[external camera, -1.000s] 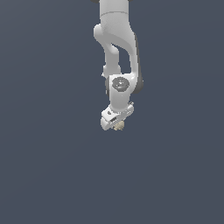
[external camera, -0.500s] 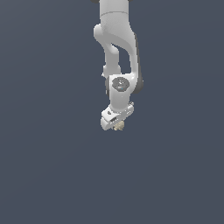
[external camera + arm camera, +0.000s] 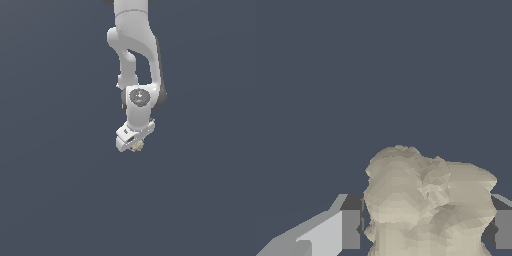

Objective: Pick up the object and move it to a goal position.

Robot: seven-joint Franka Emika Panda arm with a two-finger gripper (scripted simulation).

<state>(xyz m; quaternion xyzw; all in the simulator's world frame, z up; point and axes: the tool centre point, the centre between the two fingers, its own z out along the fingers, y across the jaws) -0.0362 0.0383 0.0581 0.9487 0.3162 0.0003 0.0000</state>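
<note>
The object is a small lumpy beige-tan clump at the tip of the white arm in the middle of the exterior view. My gripper is shut on it. In the wrist view the object fills the space between the two fingers, which press on it from both sides. My gripper points down and slightly tilted. Whether the object rests on the surface or hangs above it cannot be told.
A plain dark blue-grey ground fills both views. The white arm comes down from the top of the exterior view. No other object shows.
</note>
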